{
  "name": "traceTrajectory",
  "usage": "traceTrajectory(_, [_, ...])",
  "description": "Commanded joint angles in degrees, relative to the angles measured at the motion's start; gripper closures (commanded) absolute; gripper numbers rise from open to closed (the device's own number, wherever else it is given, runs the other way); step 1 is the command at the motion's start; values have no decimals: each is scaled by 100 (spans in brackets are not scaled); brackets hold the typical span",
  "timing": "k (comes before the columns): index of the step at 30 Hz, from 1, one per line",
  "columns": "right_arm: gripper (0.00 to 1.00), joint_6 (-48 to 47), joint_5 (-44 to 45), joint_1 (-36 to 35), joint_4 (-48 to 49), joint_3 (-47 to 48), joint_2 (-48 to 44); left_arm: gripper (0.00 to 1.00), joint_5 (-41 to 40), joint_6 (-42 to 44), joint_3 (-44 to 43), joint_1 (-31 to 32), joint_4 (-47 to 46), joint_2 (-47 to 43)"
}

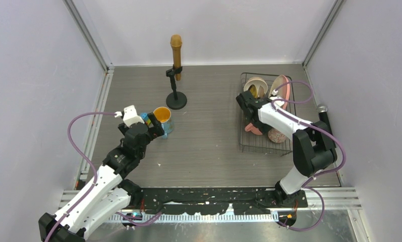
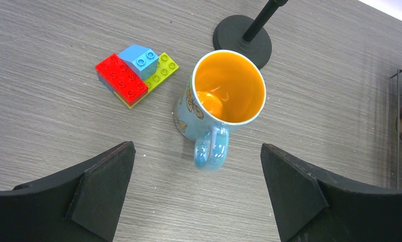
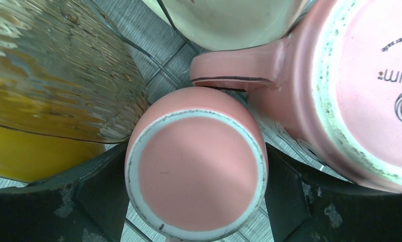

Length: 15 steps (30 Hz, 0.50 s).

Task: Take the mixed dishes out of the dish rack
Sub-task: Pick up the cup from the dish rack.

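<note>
Big grey worktop [image 1: 209, 146], and the dish rack [image 1: 259, 149] sits at its far right, loaded. The large plate [image 1: 281, 85] stands on edge at the rack's back. Down inside the rack, the right tool [image 3: 198, 169] flanks an upturned pink mug [image 3: 196, 126], fingers tight against both sides; whether it is truly clamped, I cannot tell. A second pink mug [image 3: 360, 91] sits just beside it. Over on the left, the orange mug with the blue handle [image 2: 229, 91] stands upright on the worktop. The left tool [image 2: 196, 156] is above it, fingers wide apart and holding nothing. Toy blocks [image 2: 133, 75] lie near the mug.
</note>
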<state>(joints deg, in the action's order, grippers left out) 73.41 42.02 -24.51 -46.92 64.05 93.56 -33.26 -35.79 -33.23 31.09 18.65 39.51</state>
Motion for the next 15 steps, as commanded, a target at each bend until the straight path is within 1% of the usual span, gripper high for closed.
traceTrajectory(1, [30, -16, 137, 56, 91, -34, -400, 0, -159, 2, 35, -15, -270, -47])
traceTrajectory(3, [35, -63, 141, 56, 142, -80, -545, 0, -155, 2, 32, -15, -258, -58])
traceTrajectory(4, [36, -94, 145, 58, 199, -101, -600, 0, -148, 2, 38, -15, -262, -60])
traceTrajectory(7, [48, -143, 223, 61, 295, -145, -897, 0, -151, 2, 43, -16, -267, -91])
traceTrajectory(8, [50, -195, 257, 61, 318, -146, -1010, 0, -147, 2, 45, -15, -266, -107])
traceTrajectory(15, [55, -508, 235, 61, 824, -335, -1651, 0, -176, 11, 60, -20, -247, -163])
